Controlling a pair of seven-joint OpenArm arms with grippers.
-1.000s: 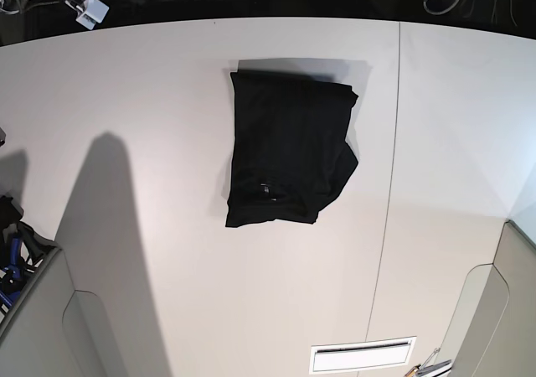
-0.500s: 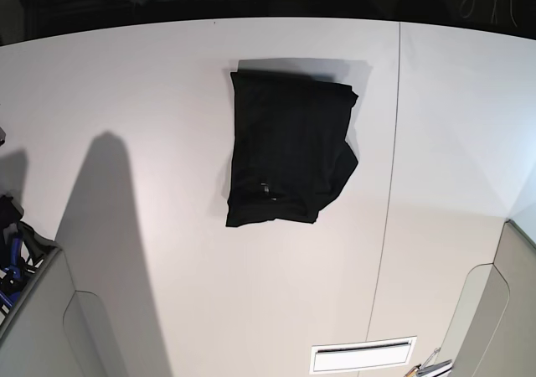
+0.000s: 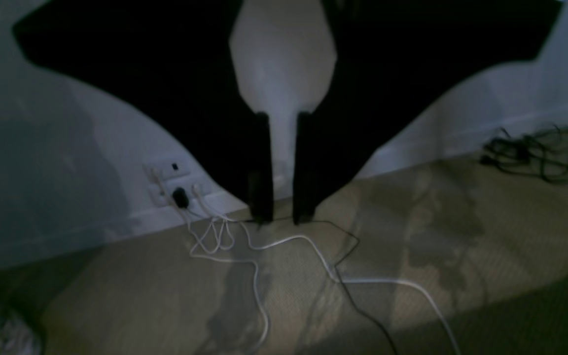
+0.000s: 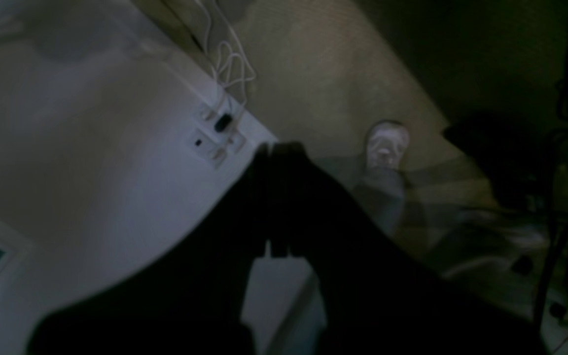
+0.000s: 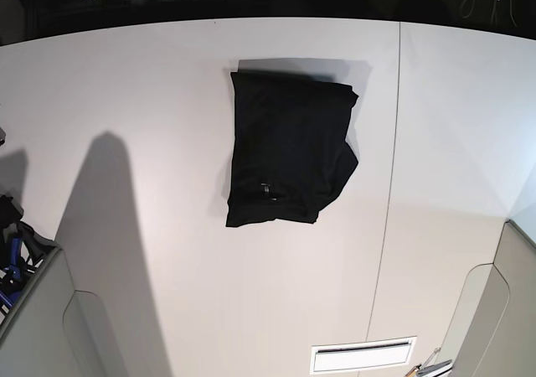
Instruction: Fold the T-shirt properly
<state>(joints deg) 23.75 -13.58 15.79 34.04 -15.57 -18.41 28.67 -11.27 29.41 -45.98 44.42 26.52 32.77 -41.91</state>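
Base view bright and sharp with long shadows, wrist views dim, blurred

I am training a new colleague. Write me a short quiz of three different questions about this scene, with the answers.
1. True or false: the T-shirt lies folded on the table.
2. Which gripper shows a gap between its fingers: A) left gripper B) right gripper?
3. Fill in: neither gripper holds ____.

Key: 1 true; 2 A; 3 anything. Both wrist cameras look at the floor and the wall, away from the shirt.
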